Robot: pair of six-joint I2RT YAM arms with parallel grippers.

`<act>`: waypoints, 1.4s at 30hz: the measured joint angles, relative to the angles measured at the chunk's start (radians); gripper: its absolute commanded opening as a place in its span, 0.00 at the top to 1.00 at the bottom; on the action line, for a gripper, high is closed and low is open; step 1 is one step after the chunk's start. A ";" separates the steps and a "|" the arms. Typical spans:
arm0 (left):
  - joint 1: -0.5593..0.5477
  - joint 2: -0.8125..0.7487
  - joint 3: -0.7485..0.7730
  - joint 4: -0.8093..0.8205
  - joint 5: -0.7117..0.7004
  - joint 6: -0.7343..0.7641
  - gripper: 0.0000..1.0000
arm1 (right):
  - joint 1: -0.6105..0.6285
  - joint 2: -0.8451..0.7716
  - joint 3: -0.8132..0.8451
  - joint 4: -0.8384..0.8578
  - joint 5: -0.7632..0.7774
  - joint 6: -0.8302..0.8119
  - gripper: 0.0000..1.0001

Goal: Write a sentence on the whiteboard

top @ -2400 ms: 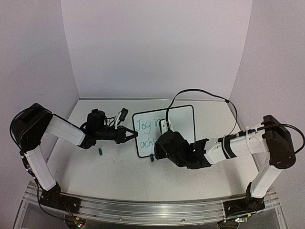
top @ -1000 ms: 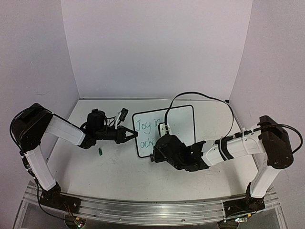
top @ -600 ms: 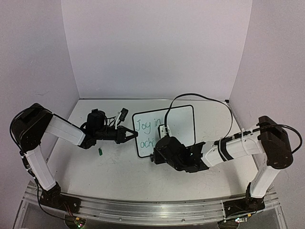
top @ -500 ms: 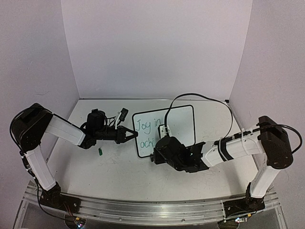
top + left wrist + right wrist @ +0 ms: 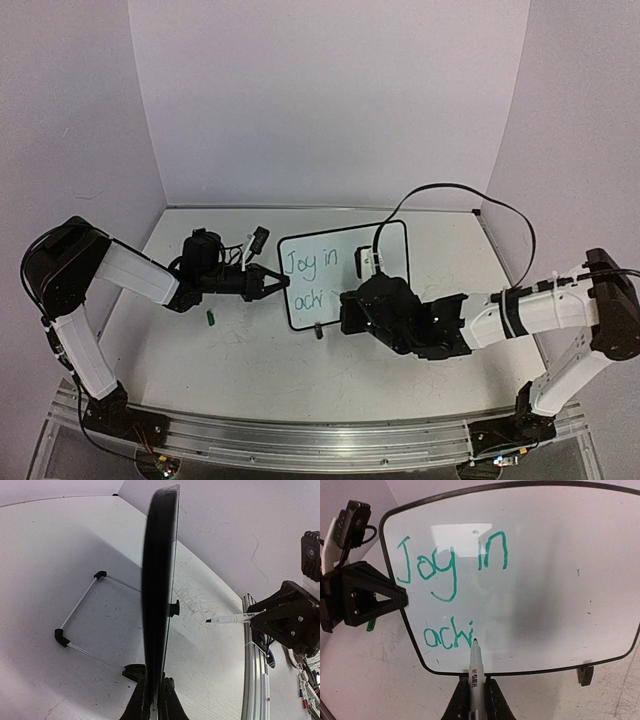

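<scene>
The whiteboard stands tilted on the table, edge-on in the left wrist view. My left gripper is shut on its left edge, with its fingertips pinching the black rim. The sentence reads "Joy in" in green, with "achi" below it. My right gripper is shut on a white marker. The marker's tip is held off the board just right of the "i". From above, the right gripper sits at the board's lower edge.
A small green cap lies on the table left of the board. A wire stand props the board from behind, and a black clip foot shows at its lower right. The right arm's cable loops above the board.
My right arm has shifted to the right along the lower line, uncovering "achi". The left gripper and the board have not moved.
</scene>
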State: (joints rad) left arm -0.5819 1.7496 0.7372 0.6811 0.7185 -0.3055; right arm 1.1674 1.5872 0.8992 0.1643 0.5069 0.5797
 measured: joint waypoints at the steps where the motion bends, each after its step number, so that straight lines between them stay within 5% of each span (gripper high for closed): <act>1: 0.000 0.000 0.000 0.000 0.000 0.000 1.00 | -0.001 -0.017 -0.014 0.009 0.005 0.002 1.00; 20: -0.002 0.000 0.000 0.000 -0.004 0.003 1.00 | -0.011 -0.090 -0.134 0.161 -0.003 -0.083 1.00; 28: -0.003 0.000 0.000 0.000 -0.005 0.004 1.00 | -0.012 0.021 0.005 0.106 -0.037 -0.142 1.00; 42: -0.003 0.000 0.000 0.000 -0.007 0.003 1.00 | -0.012 0.057 0.010 0.093 -0.078 -0.150 1.00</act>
State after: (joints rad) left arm -0.5846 1.7496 0.7372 0.6811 0.7115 -0.3024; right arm 1.1553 1.6440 0.9090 0.2573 0.4287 0.4297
